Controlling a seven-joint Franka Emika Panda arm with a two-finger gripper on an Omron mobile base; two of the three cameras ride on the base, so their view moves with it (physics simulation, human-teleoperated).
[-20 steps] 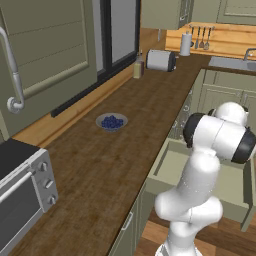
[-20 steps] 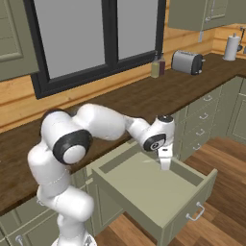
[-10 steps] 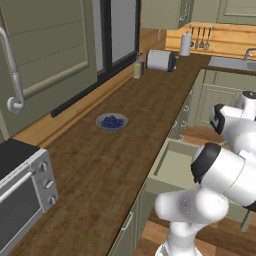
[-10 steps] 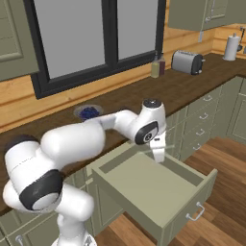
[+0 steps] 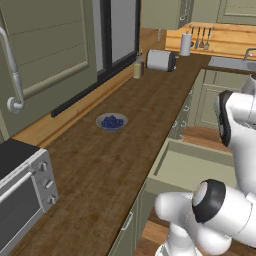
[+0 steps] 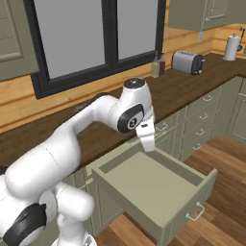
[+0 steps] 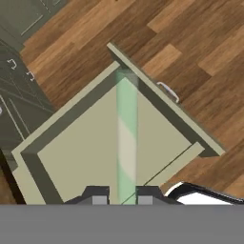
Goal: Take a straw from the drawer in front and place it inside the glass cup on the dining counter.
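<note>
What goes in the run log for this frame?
phase: lift-out | hand: shut on straw | drawer: open, below hand | cup: pending

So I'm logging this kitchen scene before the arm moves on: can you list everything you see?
drawer: one, sage green, open below the worktop.
straw: one, pale green, between the tool's tips, over the drawer.
bowl of blueberries: one, grey with blue berries, mid-worktop.
toaster: one, silver, far along the worktop.
bottles: two, one yellowish and one darker, beside the toaster.
paper towel roll: one, white, far corner.
toaster oven: one, silver and black, near end of the worktop.
tool: one, dark tips, closed on the straw.
</note>
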